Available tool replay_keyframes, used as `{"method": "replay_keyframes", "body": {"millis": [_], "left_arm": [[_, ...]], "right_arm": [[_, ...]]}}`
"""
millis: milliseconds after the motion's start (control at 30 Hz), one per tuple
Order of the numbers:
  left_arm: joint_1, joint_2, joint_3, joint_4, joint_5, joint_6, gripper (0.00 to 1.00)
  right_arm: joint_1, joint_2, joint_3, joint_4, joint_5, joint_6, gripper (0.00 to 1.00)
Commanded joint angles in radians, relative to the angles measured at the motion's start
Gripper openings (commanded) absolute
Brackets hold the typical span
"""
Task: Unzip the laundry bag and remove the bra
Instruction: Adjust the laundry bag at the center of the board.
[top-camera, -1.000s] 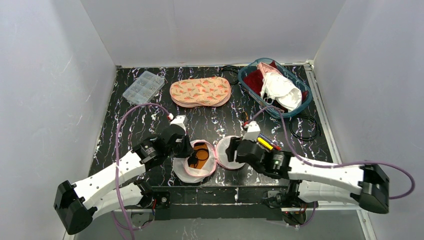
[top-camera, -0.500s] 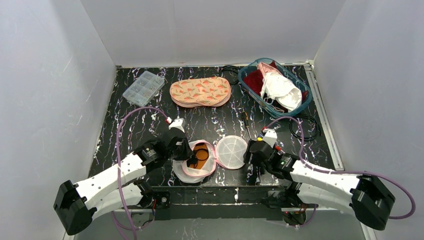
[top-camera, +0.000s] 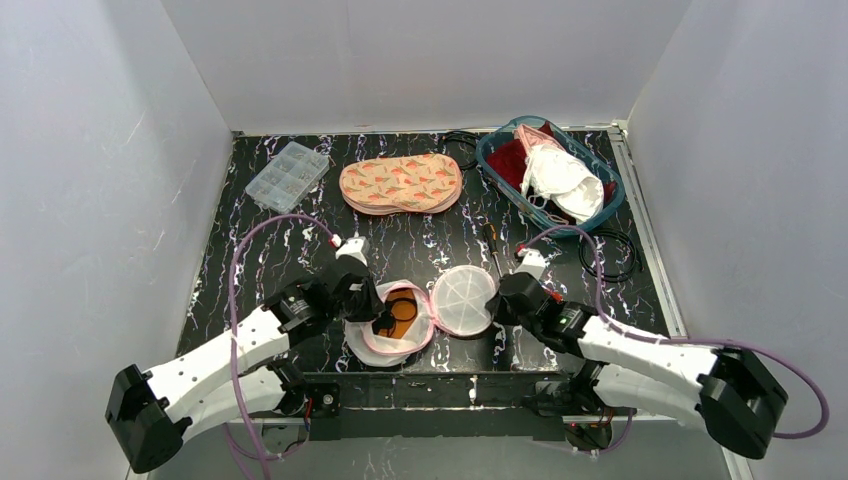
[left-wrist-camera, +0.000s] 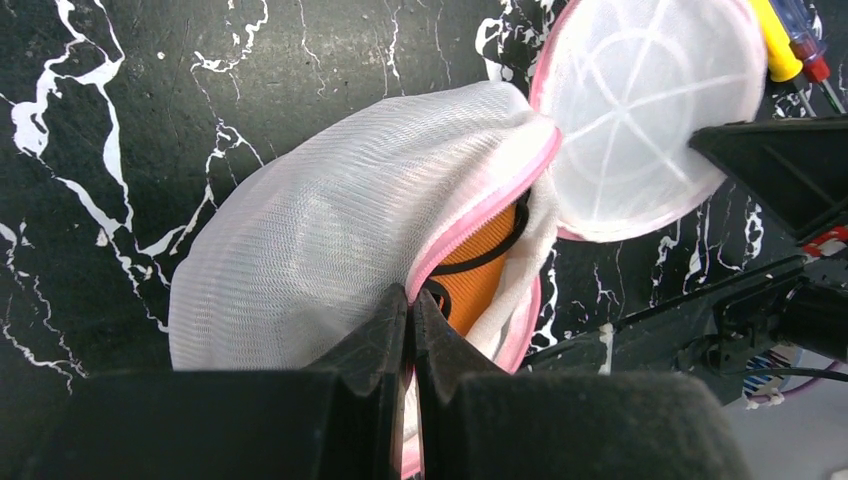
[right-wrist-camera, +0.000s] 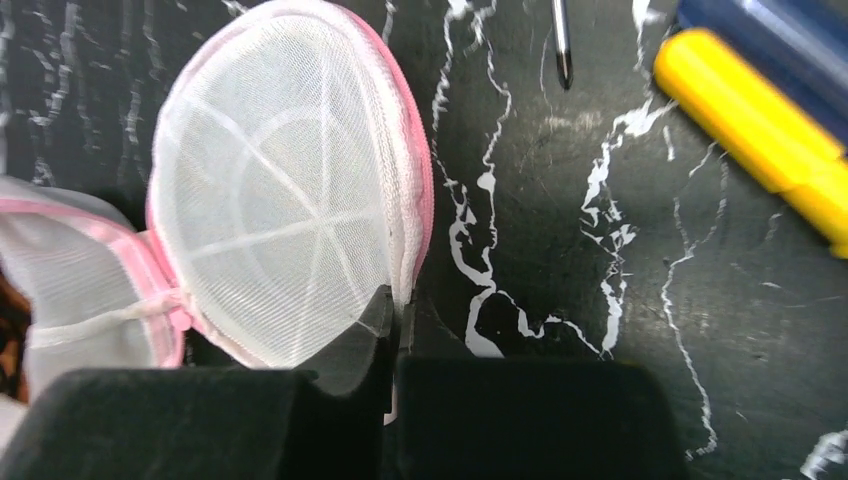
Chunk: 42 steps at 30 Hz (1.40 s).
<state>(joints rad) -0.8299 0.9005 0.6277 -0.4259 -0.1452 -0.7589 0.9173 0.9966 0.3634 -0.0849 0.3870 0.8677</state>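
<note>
The laundry bag (top-camera: 390, 335) is a round white mesh case with pink trim, lying unzipped near the table's front edge. Its lid (top-camera: 463, 300) is folded out to the right. An orange bra (top-camera: 402, 312) with black edging shows inside the opening. My left gripper (top-camera: 372, 305) is shut on the bag's pink zipper rim; in the left wrist view the gripper (left-wrist-camera: 411, 300) pinches that rim beside the bra (left-wrist-camera: 480, 275). My right gripper (top-camera: 497, 305) is shut on the lid's right rim, seen in the right wrist view as the gripper (right-wrist-camera: 393, 310) clamped on the lid (right-wrist-camera: 280, 210).
A clear organiser box (top-camera: 286, 174) sits at the back left, a carrot-patterned pouch (top-camera: 401, 183) at back centre, and a teal basket (top-camera: 608, 195) of clothes at back right. A black cable coil (top-camera: 608, 255) and screwdrivers (right-wrist-camera: 750, 120) lie right of the lid.
My right gripper drew off to the right of the lid, then came back and closed on the lid's right rim. The left gripper keeps its hold on the bag rim.
</note>
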Motion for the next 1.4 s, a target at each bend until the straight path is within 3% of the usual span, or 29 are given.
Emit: {"method": "replay_keyframes", "body": {"millis": [0, 267, 367, 733, 1100, 1367], "left_arm": [[0.005, -0.043, 0.097, -0.071, -0.004, 0.030, 0.00], [0.004, 0.017, 0.345, -0.147, 0.008, 0.087, 0.00], [0.004, 0.028, 0.369, -0.148, 0.012, 0.089, 0.00], [0.005, 0.051, 0.123, -0.028, -0.043, 0.070, 0.00], [0.005, 0.076, 0.282, -0.055, -0.016, 0.121, 0.00], [0.004, 0.040, 0.035, 0.090, -0.005, 0.060, 0.00]], "right_arm": [[-0.003, -0.124, 0.186, -0.176, 0.097, -0.129, 0.01], [-0.004, -0.106, 0.674, -0.569, 0.221, -0.367, 0.01], [-0.004, -0.089, 0.758, -0.648, 0.226, -0.389, 0.01], [-0.004, -0.220, 0.562, -0.586, 0.169, -0.332, 0.01], [-0.004, -0.214, 0.720, -0.661, 0.231, -0.391, 0.01], [-0.004, -0.315, 0.458, -0.579, 0.204, -0.294, 0.01]]}}
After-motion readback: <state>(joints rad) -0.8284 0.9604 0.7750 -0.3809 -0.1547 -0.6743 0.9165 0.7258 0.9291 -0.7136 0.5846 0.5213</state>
